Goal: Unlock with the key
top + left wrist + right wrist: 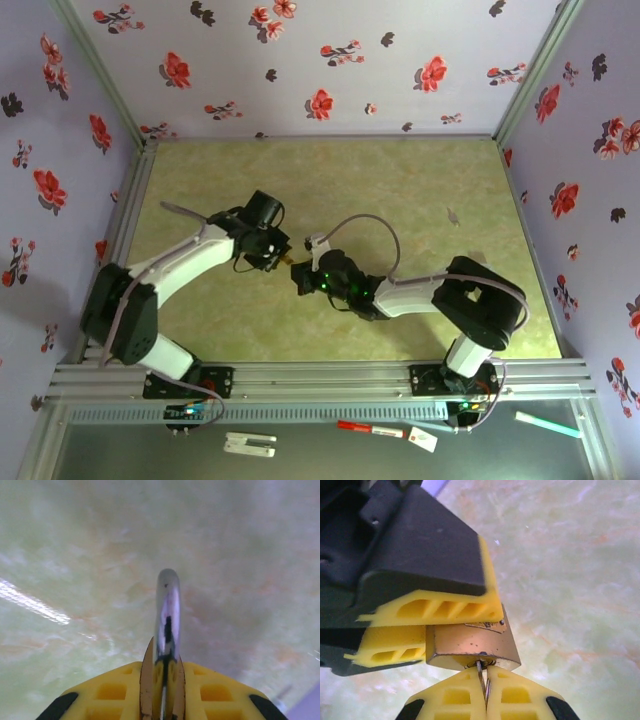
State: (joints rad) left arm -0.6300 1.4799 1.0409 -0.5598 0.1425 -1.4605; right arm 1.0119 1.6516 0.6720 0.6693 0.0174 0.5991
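Left hand (283, 256) grips padlock (470, 642); right wrist view: key (480, 672) seemingly inserted.

You have no writing, number, brand or sign that can be read in any of the views. The brass padlock (470, 647) shows a scuffed face in the right wrist view, with no stamp you could make out. Past the near edge of the bench, on the grey ledge, the red pen (370, 430) and the small white tag (423, 439) are too small for any print to be told.
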